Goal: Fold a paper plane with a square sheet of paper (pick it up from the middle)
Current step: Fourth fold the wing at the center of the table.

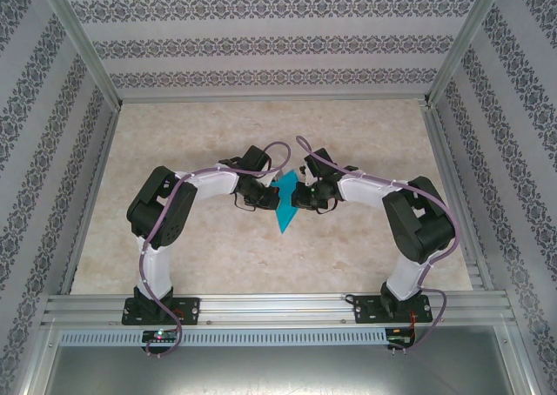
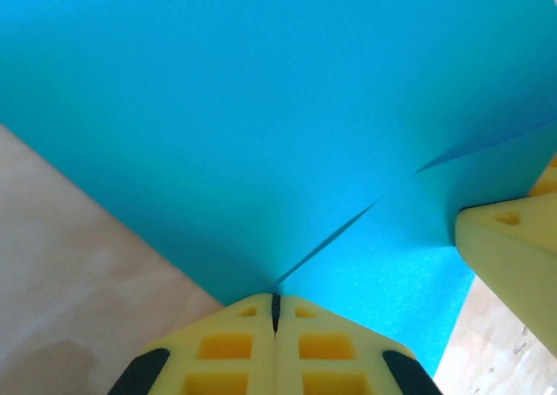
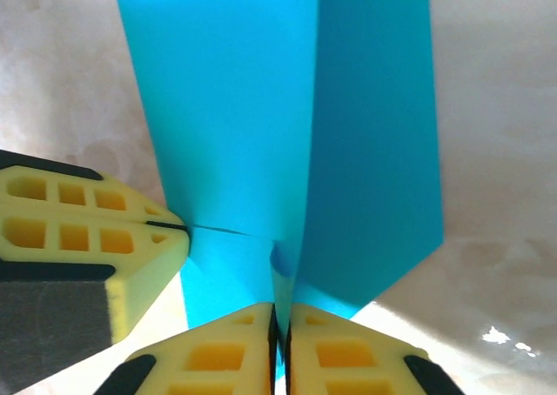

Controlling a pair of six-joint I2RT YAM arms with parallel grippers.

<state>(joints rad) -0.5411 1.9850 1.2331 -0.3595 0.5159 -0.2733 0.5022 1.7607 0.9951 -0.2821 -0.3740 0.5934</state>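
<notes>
The teal-blue square sheet of paper is folded and lying on the table between both arms, its pointed end toward the near edge. My left gripper is shut on its left edge; in the left wrist view the yellow fingertips meet where a crease in the paper begins. My right gripper holds the opposite side. Its jaws stand almost together with a folded edge of the paper running between them. Each wrist view catches the other gripper's yellow fingers.
The beige marbled tabletop spreads around the arms. Patterned walls and aluminium frame posts enclose it at the back and sides. A metal rail carries both arm bases at the near edge.
</notes>
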